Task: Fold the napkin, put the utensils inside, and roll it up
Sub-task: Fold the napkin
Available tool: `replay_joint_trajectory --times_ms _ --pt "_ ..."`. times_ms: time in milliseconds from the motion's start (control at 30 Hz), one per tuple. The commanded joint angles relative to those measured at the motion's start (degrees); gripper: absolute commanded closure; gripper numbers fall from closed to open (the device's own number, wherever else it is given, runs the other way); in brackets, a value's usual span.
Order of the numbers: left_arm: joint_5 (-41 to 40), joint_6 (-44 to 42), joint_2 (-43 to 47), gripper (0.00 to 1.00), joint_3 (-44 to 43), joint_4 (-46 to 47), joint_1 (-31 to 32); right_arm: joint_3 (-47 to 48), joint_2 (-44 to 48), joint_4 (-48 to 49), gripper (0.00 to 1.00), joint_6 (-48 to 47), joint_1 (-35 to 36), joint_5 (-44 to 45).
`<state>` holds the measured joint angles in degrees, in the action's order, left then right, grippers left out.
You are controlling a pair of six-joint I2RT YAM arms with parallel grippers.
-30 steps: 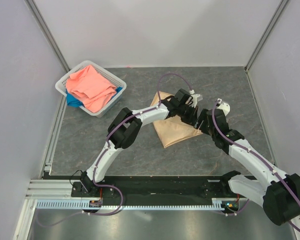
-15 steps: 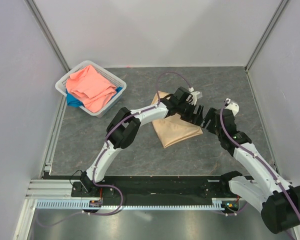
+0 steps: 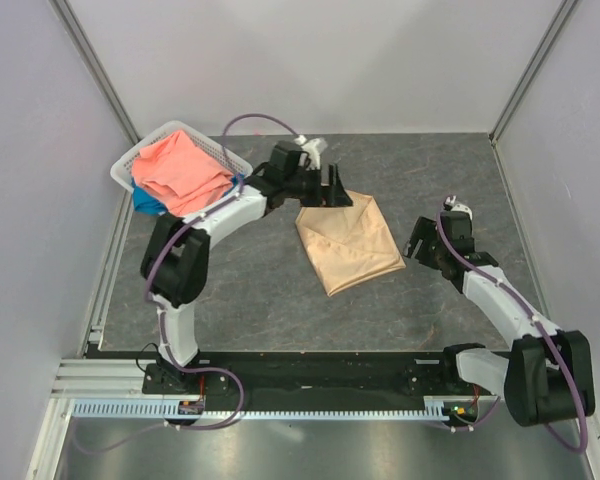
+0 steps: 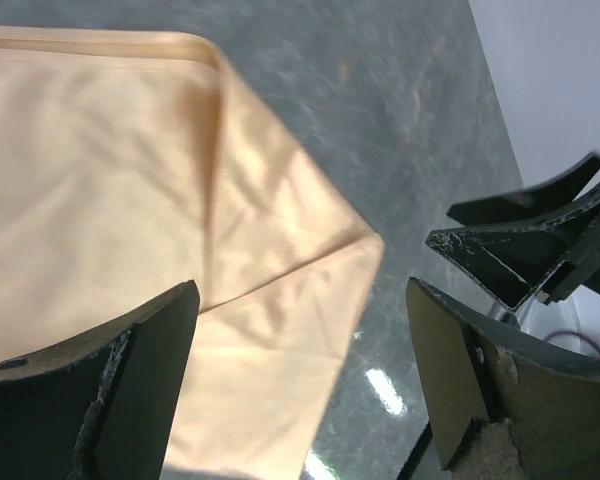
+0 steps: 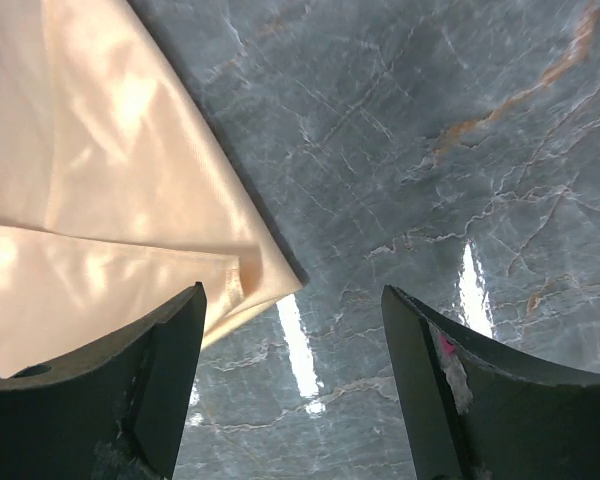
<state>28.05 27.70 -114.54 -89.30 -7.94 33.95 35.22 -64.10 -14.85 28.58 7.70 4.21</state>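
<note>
The peach-gold napkin (image 3: 347,243) lies folded flat in the middle of the table, with a crease across it. My left gripper (image 3: 336,194) hangs open over its far edge; in the left wrist view the napkin (image 4: 130,180) fills the left side under the open left gripper (image 4: 300,385), which holds nothing. My right gripper (image 3: 417,244) stands open just right of the napkin's right corner. In the right wrist view that corner of the napkin (image 5: 110,190) lies beside the empty right gripper (image 5: 292,385). The utensils are out of view.
A white basket (image 3: 216,150) at the far left holds a coral-pink cloth (image 3: 180,172) over a blue cloth (image 3: 145,202). Grey walls close in the marbled table (image 3: 280,280) on three sides. The right gripper's fingers (image 4: 520,250) show in the left wrist view.
My left gripper let go of the napkin, opened and swung back to the far left edge of it. The right gripper drew off to the right. The napkin now lies flat.
</note>
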Motion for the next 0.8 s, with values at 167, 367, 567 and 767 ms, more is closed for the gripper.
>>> replay_joint_trajectory --times_ms 167,367,567,767 --pt "-1.1 3.8 14.2 0.09 20.3 5.7 -7.8 0.5 -9.4 5.2 0.22 -6.5 -3.0 -12.2" --pt "-0.4 4.7 16.8 0.09 25.5 6.8 -9.2 -0.1 -13.4 8.5 0.23 -6.3 -3.1 -16.3" --pt "0.3 5.4 16.7 0.09 26.9 7.3 -9.6 0.3 -16.5 9.8 0.25 -6.8 -3.0 -17.2" --pt "0.3 5.3 17.1 0.09 27.5 7.4 -10.0 0.5 -18.5 10.1 0.35 -7.5 -3.1 -17.2"
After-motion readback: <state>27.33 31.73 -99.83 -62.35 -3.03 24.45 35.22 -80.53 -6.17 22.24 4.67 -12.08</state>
